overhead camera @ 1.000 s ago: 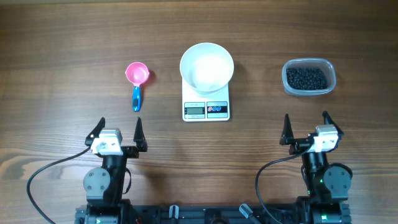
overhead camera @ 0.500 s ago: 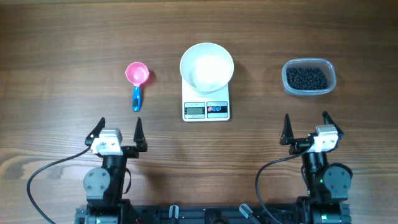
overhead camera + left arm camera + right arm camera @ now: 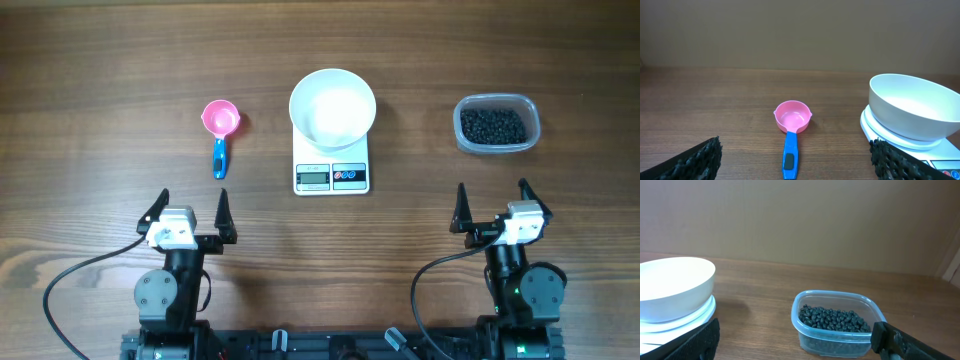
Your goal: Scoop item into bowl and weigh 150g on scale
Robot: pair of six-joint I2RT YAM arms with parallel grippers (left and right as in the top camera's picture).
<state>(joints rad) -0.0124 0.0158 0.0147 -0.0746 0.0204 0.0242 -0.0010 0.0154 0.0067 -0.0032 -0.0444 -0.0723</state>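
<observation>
Nearest to us, at the table's (image 3: 90,120) front edge, sit the two arm bases, each with a black cable (image 3: 75,272) curling off to its side. Just beyond them we find the left gripper (image 3: 193,196) and the right gripper (image 3: 492,188), both well above the wood and pointing away from the bases. Each has its fingers spread wide with nothing between them and nothing touching them. In the wrist views we catch only the dark ribbed fingertips (image 3: 700,159) at the lower corners.

Ahead of the left gripper lies a scoop (image 3: 219,140), its blue handle pointing back toward the gripper and its pink cup at the far end, resting on the wood with its mouth up. The cup looks bare inside.

In the middle of the table, between the two arms, stands the scale (image 3: 332,176), with its display and buttons facing the bases. We cannot read the display. The bowl (image 3: 332,108) sits on the scale's platform, upright, its inside plain white.

Ahead of the right gripper, well apart from the scale, we see a clear plastic tub (image 3: 835,342). The item (image 3: 492,126), a heap of small black beads, lies wholly inside this tub and covers its floor.
</observation>
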